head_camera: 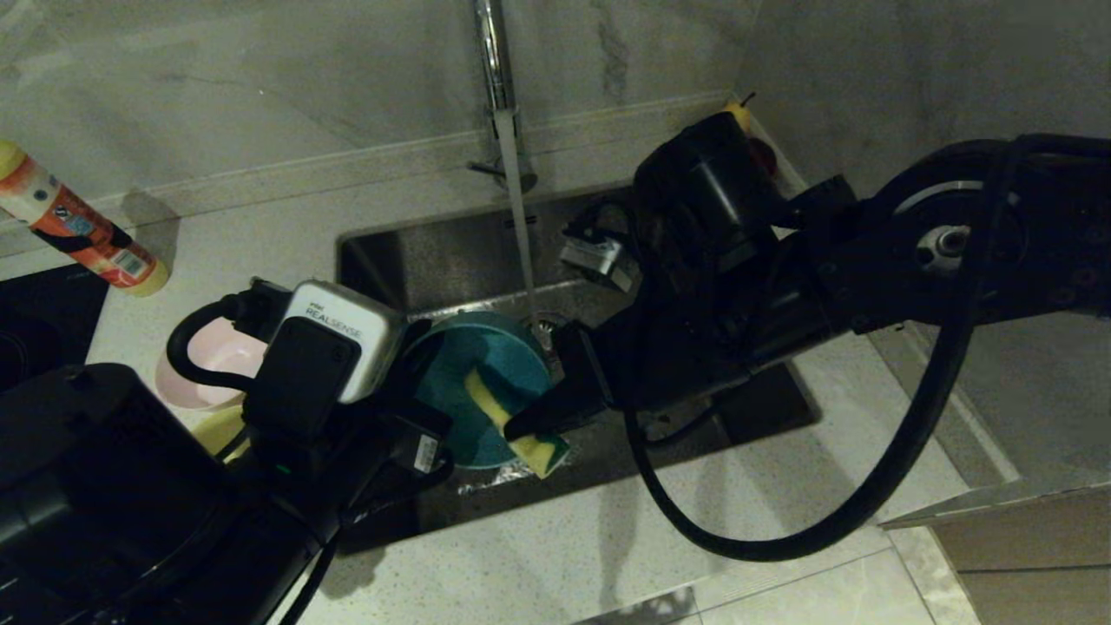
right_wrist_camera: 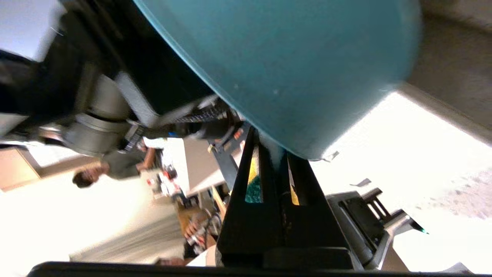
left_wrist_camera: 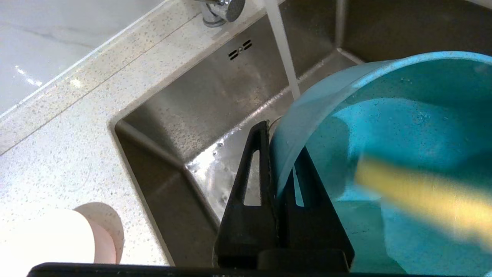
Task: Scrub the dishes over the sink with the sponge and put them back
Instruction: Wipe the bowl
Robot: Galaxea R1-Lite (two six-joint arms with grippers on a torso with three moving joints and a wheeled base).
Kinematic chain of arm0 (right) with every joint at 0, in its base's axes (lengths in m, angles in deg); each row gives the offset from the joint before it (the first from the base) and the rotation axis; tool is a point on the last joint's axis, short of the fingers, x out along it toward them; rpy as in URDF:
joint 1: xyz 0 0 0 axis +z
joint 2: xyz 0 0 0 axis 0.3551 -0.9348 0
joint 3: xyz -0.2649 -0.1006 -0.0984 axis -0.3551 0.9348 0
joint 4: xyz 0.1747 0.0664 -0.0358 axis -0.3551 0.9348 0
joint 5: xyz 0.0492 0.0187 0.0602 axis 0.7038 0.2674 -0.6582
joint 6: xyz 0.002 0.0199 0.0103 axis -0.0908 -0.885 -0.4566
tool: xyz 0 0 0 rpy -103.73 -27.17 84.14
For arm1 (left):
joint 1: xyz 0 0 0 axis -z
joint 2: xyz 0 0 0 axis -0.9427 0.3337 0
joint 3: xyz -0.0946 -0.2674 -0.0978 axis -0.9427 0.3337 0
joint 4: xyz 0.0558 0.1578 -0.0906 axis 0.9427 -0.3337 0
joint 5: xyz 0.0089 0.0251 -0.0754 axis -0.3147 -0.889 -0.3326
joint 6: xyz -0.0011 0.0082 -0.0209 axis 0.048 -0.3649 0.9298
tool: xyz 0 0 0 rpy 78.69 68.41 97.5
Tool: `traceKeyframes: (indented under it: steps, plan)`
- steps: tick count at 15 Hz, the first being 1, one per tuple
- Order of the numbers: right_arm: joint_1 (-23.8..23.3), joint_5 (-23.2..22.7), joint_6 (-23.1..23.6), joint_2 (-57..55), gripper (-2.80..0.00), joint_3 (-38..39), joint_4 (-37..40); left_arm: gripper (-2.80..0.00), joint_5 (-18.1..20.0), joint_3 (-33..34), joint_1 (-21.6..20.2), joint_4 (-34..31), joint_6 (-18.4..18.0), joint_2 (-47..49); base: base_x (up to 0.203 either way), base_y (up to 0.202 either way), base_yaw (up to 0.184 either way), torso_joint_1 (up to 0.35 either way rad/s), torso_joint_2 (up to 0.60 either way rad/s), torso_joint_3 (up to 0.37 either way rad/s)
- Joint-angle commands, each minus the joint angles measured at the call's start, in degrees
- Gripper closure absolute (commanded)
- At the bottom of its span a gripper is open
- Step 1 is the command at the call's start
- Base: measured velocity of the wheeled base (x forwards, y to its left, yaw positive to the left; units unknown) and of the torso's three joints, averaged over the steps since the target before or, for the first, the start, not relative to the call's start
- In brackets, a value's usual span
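At the far left of the head view a spray bottle (head_camera: 82,226) stands on the worktop (head_camera: 286,226), clear of my work. Below it, lower left, the pink bowl (head_camera: 213,369) sits on the worktop beside the sink (head_camera: 408,252), with a sliver of the yellow bowl (head_camera: 217,430) just under it, mostly hidden by my left arm. I cannot tell whether either has been scrubbed; I judge both are waiting.

Left of centre, my left gripper (left_wrist_camera: 278,154) has its jaws clenched on the rim of the blue bowl (head_camera: 482,386), holding it tilted over the basin. In the centre, the tap (head_camera: 495,69) runs a stream (head_camera: 521,234) down just behind the bowl. My right gripper (head_camera: 521,425) comes in from the right, jaws clamped on the sponge (head_camera: 512,417), which lies across the bowl's inner face.

My assessment: scrubbing of the blue bowl is under way; nothing is confirmed washed and returned. At least this bowl's return remains, and probably the other two.

Obstructions: the left wrist camera housing (head_camera: 334,347) and the right arm's cable (head_camera: 868,486) crowd the basin, and the tap stands close to the bowl's upper edge.
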Motion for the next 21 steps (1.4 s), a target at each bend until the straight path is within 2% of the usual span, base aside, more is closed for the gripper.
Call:
traceKeyframes:
  steps: [1,11,16,21]
  plan:
    - [-0.9,-0.2,-0.3,1.1,0.00,-0.5,0.0,0.00,-0.2,0.1,0.0,0.4,-0.2,-0.1,0.000,0.000,0.000,0.000,0.00,0.000]
    - [-0.8,-0.3,-0.1,-0.2,0.00,-5.7,-0.4,0.00,-0.1,0.9,0.1,1.7,-0.2,0.4,0.000,0.000,0.000,0.000,0.00,0.000]
    - [2.6,-0.2,-0.2,-2.7,0.00,-5.4,-0.1,0.00,-0.1,0.7,0.1,2.6,-0.1,0.3,0.000,0.000,0.000,0.000,0.00,0.000]
    - [4.0,-0.1,-0.3,-4.2,0.00,-4.5,0.4,0.00,-0.1,0.8,0.1,2.7,-0.1,-0.4,0.000,0.000,0.000,0.000,0.00,0.000]
